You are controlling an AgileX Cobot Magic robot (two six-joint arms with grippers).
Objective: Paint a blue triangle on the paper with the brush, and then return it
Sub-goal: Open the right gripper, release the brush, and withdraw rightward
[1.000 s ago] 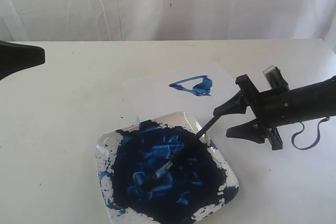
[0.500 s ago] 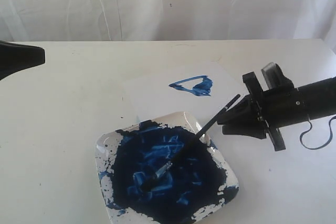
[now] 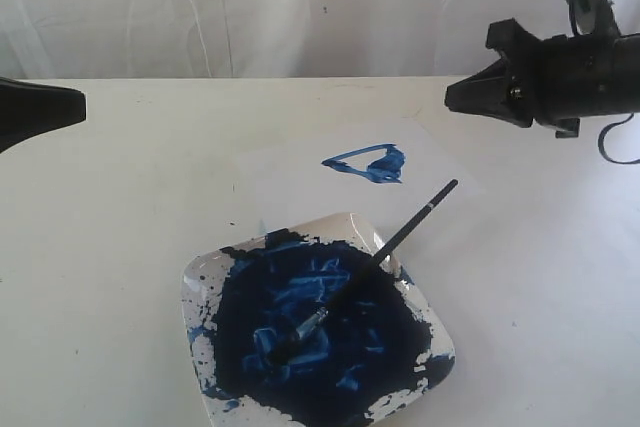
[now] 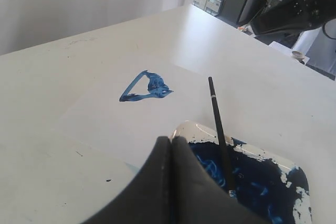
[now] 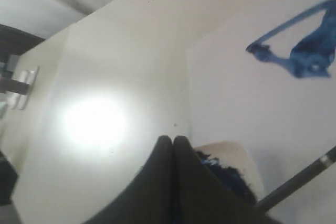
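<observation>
The brush [image 3: 370,269] lies with bristles in the plate [image 3: 192,287], its handle crossing the plate's rim toward the blue triangle [image 3: 368,162]. The right gripper [image 3: 452,99], fingers together and empty, hangs well clear of the plate. Retract without sweeping the handle.

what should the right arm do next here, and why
Probably retract the right end effector to its rest pose: the blue triangle is on the paper, the brush lies on the plate, and the end effector is shut, empty, clear of it.

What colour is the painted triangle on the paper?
A bright blue brushstroke triangle, clearest in left wrist view.
</observation>
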